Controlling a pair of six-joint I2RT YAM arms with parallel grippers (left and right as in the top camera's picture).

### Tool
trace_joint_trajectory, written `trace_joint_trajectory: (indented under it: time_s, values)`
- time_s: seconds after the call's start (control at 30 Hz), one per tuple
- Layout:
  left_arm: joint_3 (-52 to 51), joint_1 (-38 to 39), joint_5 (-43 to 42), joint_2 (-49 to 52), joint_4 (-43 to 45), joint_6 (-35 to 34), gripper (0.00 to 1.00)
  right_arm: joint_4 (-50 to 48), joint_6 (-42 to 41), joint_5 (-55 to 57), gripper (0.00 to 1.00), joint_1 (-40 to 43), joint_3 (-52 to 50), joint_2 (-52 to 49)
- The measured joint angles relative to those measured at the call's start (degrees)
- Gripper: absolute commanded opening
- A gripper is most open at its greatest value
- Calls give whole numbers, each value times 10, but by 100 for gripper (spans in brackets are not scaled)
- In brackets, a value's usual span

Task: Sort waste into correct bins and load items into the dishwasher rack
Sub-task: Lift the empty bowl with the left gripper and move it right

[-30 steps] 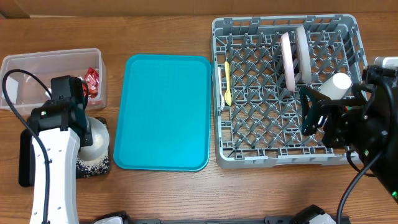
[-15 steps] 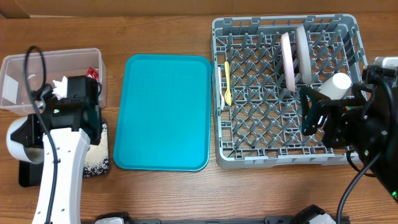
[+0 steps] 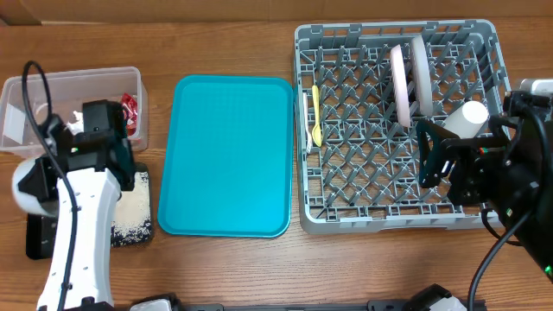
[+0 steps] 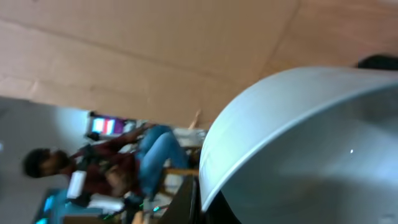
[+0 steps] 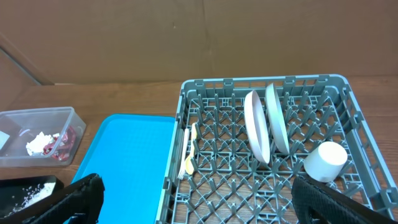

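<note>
My left gripper [image 3: 47, 170] is shut on the rim of the pale bowl [image 3: 24, 192] and holds it tipped on its side, left of the black tray [image 3: 138, 226]. The bowl fills the lower right of the left wrist view [image 4: 311, 143]. White rice grains [image 3: 130, 200] lie in the black tray. The clear tub [image 3: 52, 86] holds red wrappers [image 3: 130, 108] and a white napkin [image 3: 85, 119]. The grey rack [image 3: 389, 220] holds two upright plates [image 3: 400, 82], a white cup [image 3: 467, 117], a yellow spoon [image 3: 316, 112] and a white fork [image 3: 306, 121]. My right gripper [image 3: 436, 160] is open and empty above the rack's front right.
The teal serving tray [image 3: 229, 155] lies bare between the bins and the rack. The right wrist view shows the rack [image 5: 205, 87], the cup [image 5: 326, 160] and the tub [image 5: 37, 115]. A cardboard wall stands behind the table.
The left arm lifted the bowl off the black tray, swung it left and tipped it. More rice grains now lie in the tray. The right arm has not moved.
</note>
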State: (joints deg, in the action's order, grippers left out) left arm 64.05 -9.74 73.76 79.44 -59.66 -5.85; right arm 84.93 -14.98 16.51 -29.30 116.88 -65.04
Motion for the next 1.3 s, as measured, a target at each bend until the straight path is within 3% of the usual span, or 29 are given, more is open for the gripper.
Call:
trace_joint_trajectory:
  time_s: [0.2, 0.43, 0.57, 0.73, 0.9, 1.0, 1.1, 1.23, 1.3]
  values:
    - [-6, 1, -1, 33, 0, 18, 4, 0, 0, 0, 100, 0, 0, 0]
    - [-9, 49, 113, 37, 62, 123, 4, 0, 0, 0, 100, 0, 0, 0]
    - [-10, 48, 65, 38, 63, 110, 4, 0, 0, 0, 100, 0, 0, 0]
    - [-17, 49, 120, 42, 103, 181, 4, 0, 0, 0, 100, 0, 0, 0]
    - [-22, 47, 96, 42, 91, 166, 4, 0, 0, 0, 100, 0, 0, 0]
    - [-25, 49, 125, 42, 121, 247, 4, 0, 0, 0, 100, 0, 0, 0]
    - [-24, 67, 132, 40, 155, 275, 4, 0, 0, 0, 100, 0, 0, 0]
    - [-23, 74, 62, 37, 133, 242, 4, 0, 0, 0, 100, 0, 0, 0]
    - [-22, 75, -70, 29, 109, 200, 4, 0, 0, 0, 100, 0, 0, 0]
